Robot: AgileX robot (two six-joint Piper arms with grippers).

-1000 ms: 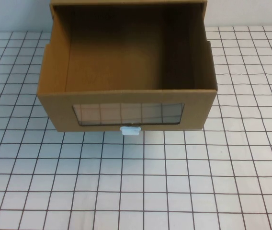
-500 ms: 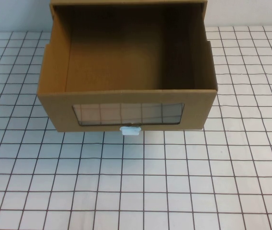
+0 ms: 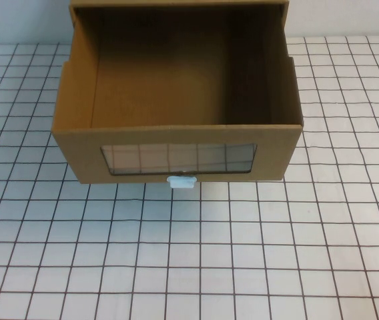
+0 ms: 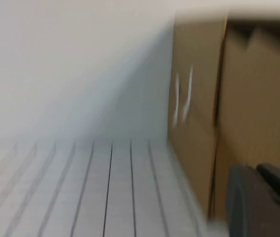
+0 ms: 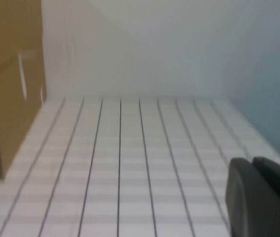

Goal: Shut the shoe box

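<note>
The shoe box [image 3: 76, 107] is brown cardboard and stands at the back middle of the table. Its drawer is pulled out toward me and is empty inside. The drawer front has a clear window [image 3: 178, 158] with a small white pull tab [image 3: 182, 181] just below it. Neither gripper shows in the high view. My left gripper [image 4: 255, 169] is shut and empty, low beside the box's left side [image 4: 238, 98]. My right gripper [image 5: 251, 163] is shut and empty, low over the table to the right of the box [image 5: 7, 98].
The table [image 3: 189, 253] is white with a black grid. A pale wall [image 5: 179, 44] stands behind the box. Only the box stands on the table in the high view.
A dark bit of my left arm at the bottom left corner of the high view has slipped out of view. The box has not moved.
</note>
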